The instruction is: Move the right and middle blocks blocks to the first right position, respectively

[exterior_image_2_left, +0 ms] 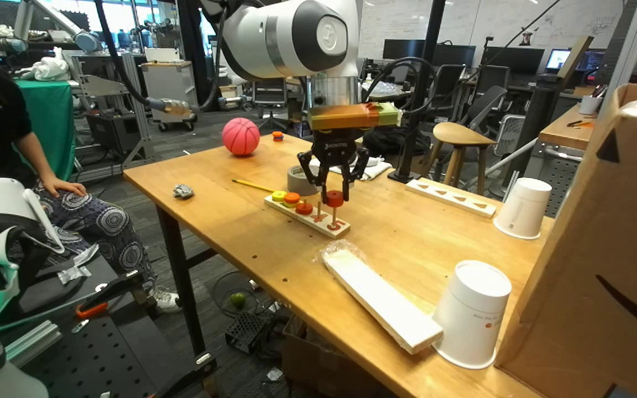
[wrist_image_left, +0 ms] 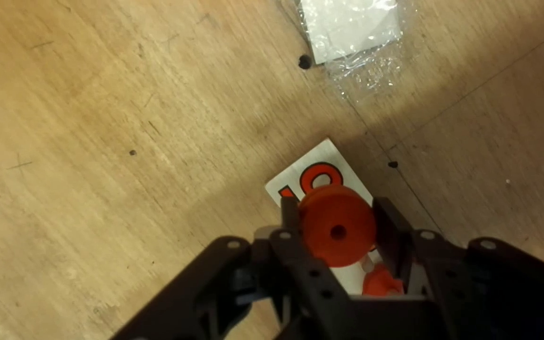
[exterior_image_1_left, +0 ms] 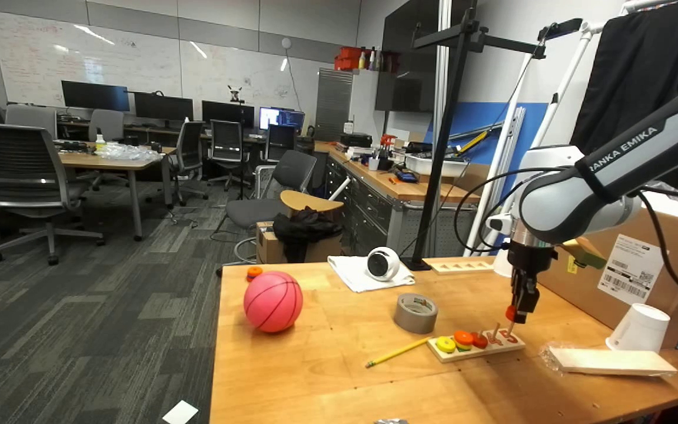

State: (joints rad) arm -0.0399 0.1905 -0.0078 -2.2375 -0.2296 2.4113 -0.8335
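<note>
My gripper is shut on two small red blocks, stacked one on the other, each round with a hole in its middle, one finger on either side. Both exterior views show these blocks straight above the end peg, by the printed 5 of the wooden board. The lower one's underside is at the peg's top; I cannot tell if the peg has entered its hole. Further along the board sit another red block, an orange block and a yellow block. Between them and the 5, the peg at the 4 is bare.
A pencil and a tape roll lie near the board, with a pink ball farther off. A plastic-wrapped wooden piece, white cups and a cardboard box stand on the opposite side.
</note>
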